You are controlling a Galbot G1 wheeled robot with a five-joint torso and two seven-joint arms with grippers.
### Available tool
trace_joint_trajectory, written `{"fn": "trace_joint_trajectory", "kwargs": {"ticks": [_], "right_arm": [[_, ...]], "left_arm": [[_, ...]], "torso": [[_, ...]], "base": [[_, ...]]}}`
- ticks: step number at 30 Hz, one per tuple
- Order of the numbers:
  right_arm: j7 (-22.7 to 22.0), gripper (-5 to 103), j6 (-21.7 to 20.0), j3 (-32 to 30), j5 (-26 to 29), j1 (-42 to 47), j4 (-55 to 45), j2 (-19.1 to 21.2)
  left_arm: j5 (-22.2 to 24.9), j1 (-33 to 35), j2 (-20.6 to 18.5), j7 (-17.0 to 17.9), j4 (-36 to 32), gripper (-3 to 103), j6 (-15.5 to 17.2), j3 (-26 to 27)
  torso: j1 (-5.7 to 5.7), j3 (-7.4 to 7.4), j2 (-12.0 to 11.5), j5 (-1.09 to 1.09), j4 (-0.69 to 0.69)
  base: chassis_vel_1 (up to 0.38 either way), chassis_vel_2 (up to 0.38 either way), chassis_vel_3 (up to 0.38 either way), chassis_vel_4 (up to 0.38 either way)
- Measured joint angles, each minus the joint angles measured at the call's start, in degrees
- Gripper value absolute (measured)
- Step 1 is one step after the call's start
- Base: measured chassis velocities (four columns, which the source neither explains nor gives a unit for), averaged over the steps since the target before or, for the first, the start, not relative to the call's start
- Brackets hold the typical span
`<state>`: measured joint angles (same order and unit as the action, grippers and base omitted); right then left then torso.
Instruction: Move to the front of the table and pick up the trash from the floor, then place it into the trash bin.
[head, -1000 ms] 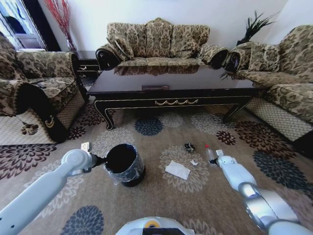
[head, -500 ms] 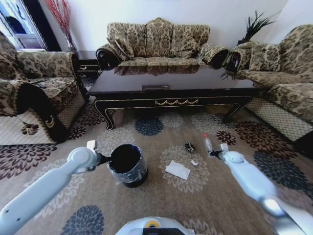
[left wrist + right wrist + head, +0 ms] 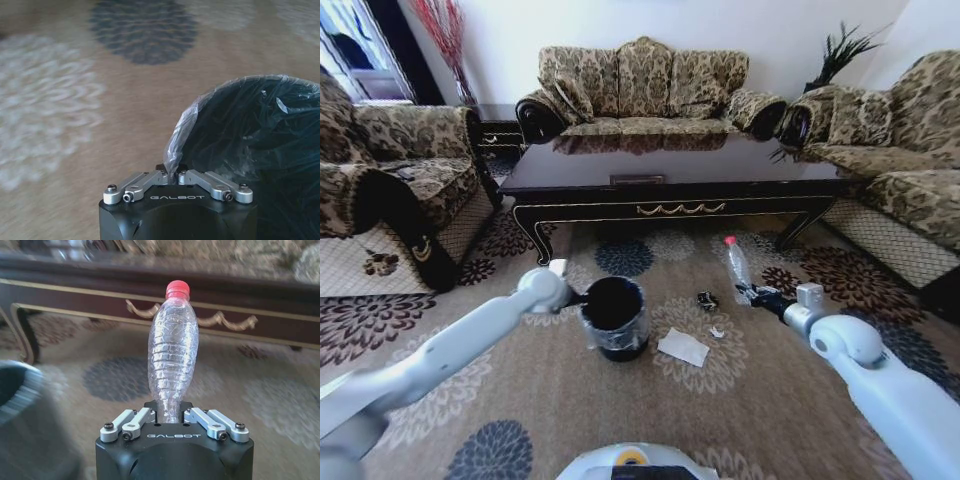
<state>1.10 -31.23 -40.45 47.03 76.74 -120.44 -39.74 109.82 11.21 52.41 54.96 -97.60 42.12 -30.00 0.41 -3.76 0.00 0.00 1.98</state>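
Note:
The black trash bin [image 3: 615, 318] with its shiny liner hangs just above the floor [image 3: 520, 420], and my left gripper [image 3: 578, 297] is shut on its rim. The left wrist view shows that gripper [image 3: 172, 172] pinching the liner edge of the bin [image 3: 250, 130]. My right gripper [image 3: 752, 294] is shut on the base of a clear bottle with a red cap [image 3: 737, 265], held upright above the carpet. The right wrist view shows the bottle [image 3: 172, 350] standing up from the gripper [image 3: 170, 415]. A white tissue [image 3: 682, 347], a tiny white scrap [image 3: 717, 331] and a black wrapper [image 3: 707, 299] lie between the arms.
The long dark table [image 3: 670, 165] stands just beyond the litter, with its gold ornament [image 3: 220, 319] close behind the bottle. Patterned sofas [image 3: 380, 200] flank both sides and the back. Open carpet lies in front of me.
My left arm has carried the bin to the right, closer to the litter. My right gripper has lifted the bottle higher and farther forward.

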Motion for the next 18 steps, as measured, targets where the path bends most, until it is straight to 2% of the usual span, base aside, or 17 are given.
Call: {"fn": "trace_joint_trajectory", "kwargs": {"ticks": [2,5,6,9,10,13,15,17,18], "right_arm": [[-0.27,20,-0.07,-0.09,0.21,0.25,-0.90,-0.13],[-1.89,20,-0.31,-0.20,0.72,2.15,-6.09,-1.54],[-1.89,20,-0.31,-0.20,0.72,2.15,-6.09,-1.54],[-2.70,20,-0.34,-0.44,0.87,4.44,-8.30,-2.84],[-2.70,20,-0.34,-0.44,0.87,4.44,-8.30,-2.84],[-2.96,20,-0.31,-0.06,0.55,6.20,-9.28,-3.94],[-3.04,20,-0.30,0.19,0.52,6.31,-9.41,-4.20],[-3.46,20,-0.22,1.66,0.42,6.43,-9.97,-5.08],[-3.46,20,-0.22,1.66,0.42,6.43,-9.97,-5.08]], "left_arm": [[-0.05,-0.73,1.10,0.02,0.46,4,0.00,-0.82],[-0.13,-4.28,6.61,0.35,3.61,4,0.00,-4.65],[-0.13,-4.28,6.61,0.35,3.61,4,0.00,-4.65],[-0.70,-6.52,11.01,0.54,7.90,4,0.00,-7.07],[-0.70,-6.52,11.01,0.54,7.90,4,0.00,-7.07],[-0.74,-8.53,15.71,0.50,11.55,4,0.01,-8.90],[-0.74,-8.89,16.80,0.46,12.32,4,0.01,-9.23],[-0.91,-9.72,20.68,0.32,15.07,4,0.01,-10.15],[-0.91,-9.72,20.68,0.32,15.07,4,0.01,-10.15]], "torso": [[0.00,0.00,0.00,0.03,-0.01],[0.00,0.00,0.00,0.03,-0.02],[0.00,0.00,0.00,0.03,-0.02],[0.00,0.00,0.00,0.02,-0.04],[0.00,0.00,0.00,0.02,-0.04],[0.00,0.00,0.00,0.01,-0.03],[0.00,0.00,0.00,0.02,-0.01],[0.00,0.00,0.00,0.03,0.00],[0.00,0.00,0.00,0.03,0.00]], "base": [[0.000,0.000,0.000,0.000],[0.000,0.000,0.000,0.000],[0.000,0.000,0.000,0.000],[0.000,0.000,0.000,0.000],[0.000,0.000,0.000,0.000],[0.000,0.000,0.000,0.000],[0.000,0.000,0.000,0.000],[0.000,0.000,0.000,0.000],[0.000,0.000,0.000,0.000]]}}
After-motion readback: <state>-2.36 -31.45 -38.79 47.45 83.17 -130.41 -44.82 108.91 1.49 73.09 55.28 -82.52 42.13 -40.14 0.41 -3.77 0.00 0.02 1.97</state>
